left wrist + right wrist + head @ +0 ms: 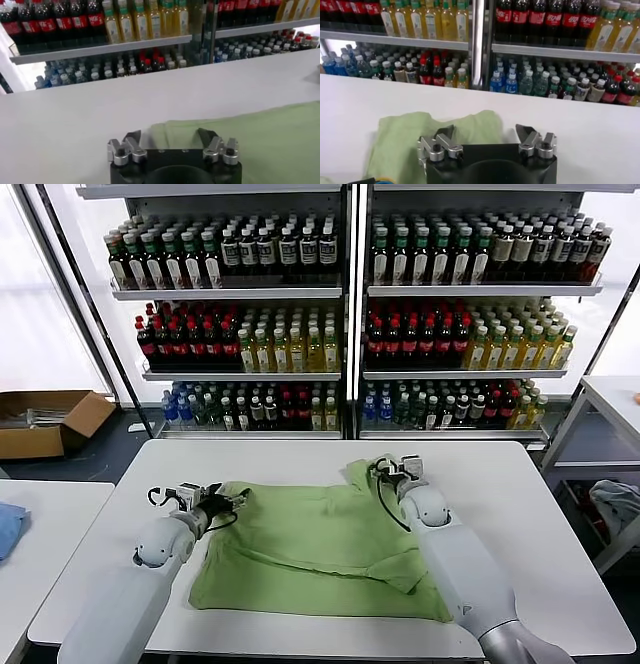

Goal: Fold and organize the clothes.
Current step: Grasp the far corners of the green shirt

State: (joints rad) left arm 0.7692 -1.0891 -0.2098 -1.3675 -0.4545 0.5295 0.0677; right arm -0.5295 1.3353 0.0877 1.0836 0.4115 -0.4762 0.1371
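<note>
The clothes are one light green shirt point(320, 549) lying partly folded on the white table point(520, 514). My left gripper point(228, 502) sits low at the shirt's far left corner; in the left wrist view its jaws point(170, 136) stand wide apart with the green edge point(260, 145) between them, not pinched. My right gripper point(396, 468) is at the far right sleeve tip. The right wrist view shows it point(485, 134) open as well, with the green sleeve point(415, 135) lying between and beside its fingers. The collar, buttons and print are hidden.
Shelves of bottles point(345, 314) stand behind the table. A cardboard box point(45, 422) sits on the floor at the left. A blue cloth point(8, 526) lies on the left side table, and a pale grey-blue cloth point(615, 502) hangs at the right.
</note>
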